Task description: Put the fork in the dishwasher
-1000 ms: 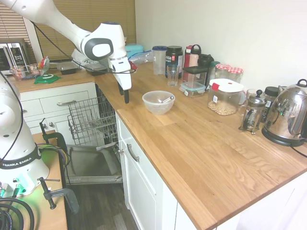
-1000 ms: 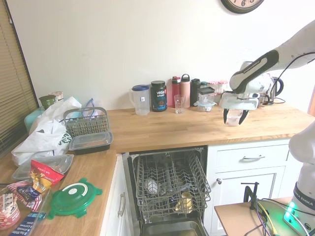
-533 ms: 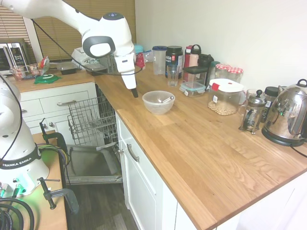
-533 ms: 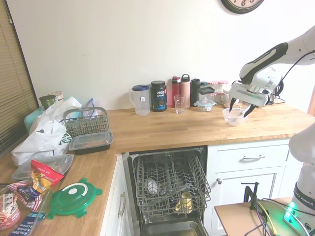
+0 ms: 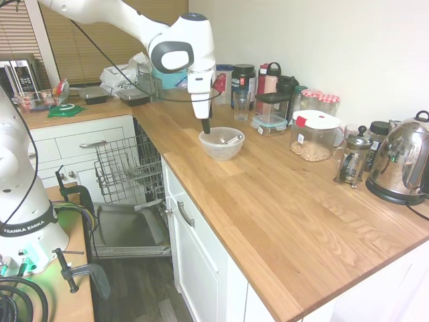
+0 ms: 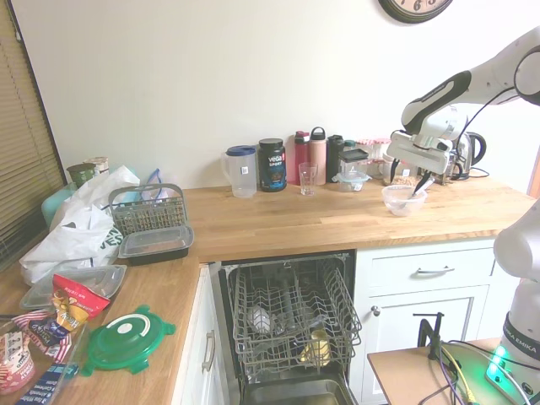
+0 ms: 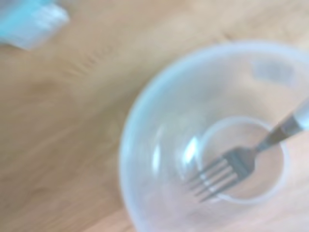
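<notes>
We saw the fork (image 7: 227,169) lying inside the translucent plastic bowl (image 5: 221,143), tines down on the bowl's floor and handle slanting up toward the rim. The bowl stood on the wooden countertop (image 5: 281,208), near its front edge. The gripper (image 5: 205,125) hung just above the bowl's rim on the side toward the dishwasher, fingers pointing down; the jaws stood wide apart, and they had hold of nothing we could see. Below the counter the dishwasher (image 6: 291,325) stood open, door dropped and wire rack (image 5: 127,168) pulled out. Behind the bowl we noted a drinking glass (image 5: 241,105), bottles and a lidded jar (image 5: 314,136) along the wall.
</notes>
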